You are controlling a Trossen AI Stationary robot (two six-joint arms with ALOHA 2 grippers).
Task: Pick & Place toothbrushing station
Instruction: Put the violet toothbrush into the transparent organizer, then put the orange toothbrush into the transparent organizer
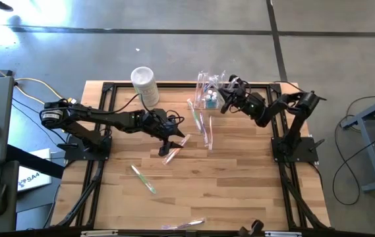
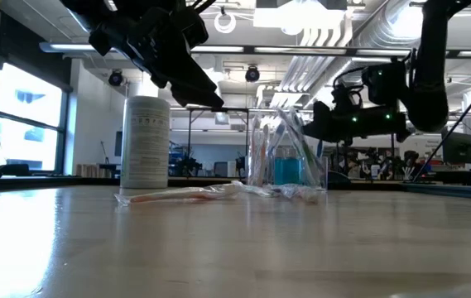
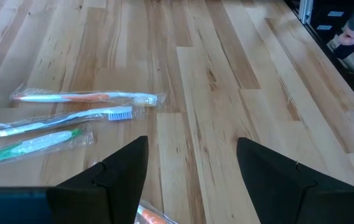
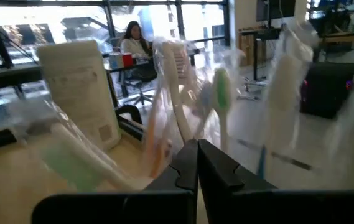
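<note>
The toothbrushing station (image 1: pixel 208 91) is a clear thin-walled box at the table's far middle. It stands on its base and holds several wrapped toothbrushes and a blue item (image 2: pixel 286 170). My right gripper (image 1: pixel 223 103) is shut at the station's right side, level with its rim (image 2: pixel 322 132). My left gripper (image 1: pixel 167 141) is open and hovers above a wrapped orange toothbrush (image 1: pixel 174 150) that lies flat on the table. That toothbrush shows between the fingers in the left wrist view (image 3: pixel 149 214). My right gripper is shut at the station's right-hand wall near its top rim (image 4: pixel 196 140), coming level from the table's right side. The clear wall hardly shows between the fingers. The wrapped toothbrushes (image 4: pixel 177 87) stand upright just beyond the fingertips. The station's base looks to be on the table (image 2: pixel 289 189).
A whitish cylindrical container (image 1: pixel 144 82) stands left of the station. Wrapped toothbrushes lie loose on the table: several by the station (image 1: pixel 200 122), a green one (image 1: pixel 144 178) toward the near left, and one at the near edge (image 1: pixel 187 225). A black frame (image 1: pixel 101 118) borders the table.
</note>
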